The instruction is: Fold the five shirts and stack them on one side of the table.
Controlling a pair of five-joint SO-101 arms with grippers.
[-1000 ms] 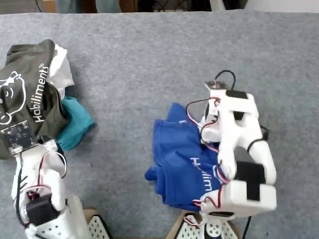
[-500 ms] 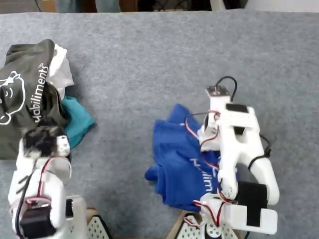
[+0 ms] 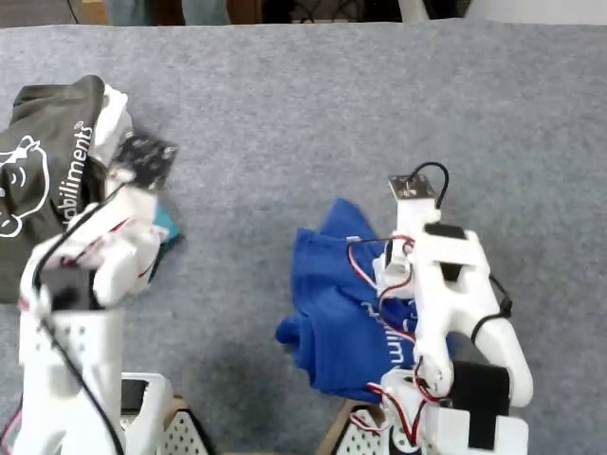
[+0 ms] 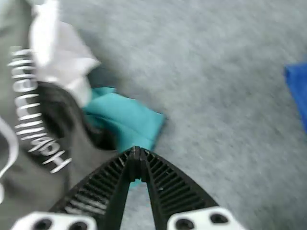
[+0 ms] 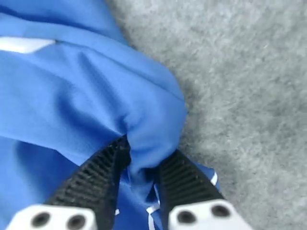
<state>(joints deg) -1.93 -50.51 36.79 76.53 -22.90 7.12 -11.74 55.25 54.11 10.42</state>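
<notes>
Between the ribbed black fingers (image 5: 103,167) of the right claw (image 5: 144,153) sat a bunched fold of the blue shirt (image 5: 72,86), pinched tight and standing up from the rest of the cloth. That shirt (image 3: 332,303) lay crumpled and unfolded on the grey desk (image 3: 285,104), its white print partly showing. The white right arm (image 3: 446,294) hung directly over the side of the blue shirt farthest from the other clothes, with red and black wires looping across it.

Well apart from the blue shirt, on the left arm's side of it, the other clothes lay in a loose heap. A dark shirt (image 3: 47,190) with white lettering covered most of the heap. A white shirt (image 3: 114,118) poked out at the heap's far edge, and a teal shirt (image 4: 127,120) stuck out from under the dark one on the side facing the blue shirt.

The left claw (image 4: 136,152) was closed, its two fingertips meeting right over the teal shirt's edge. They neither touched nor gripped that cloth. The left arm (image 3: 95,265) stood over the heap's edge nearest the blue shirt, and bare grey desk lay between the heap and the blue shirt.
</notes>
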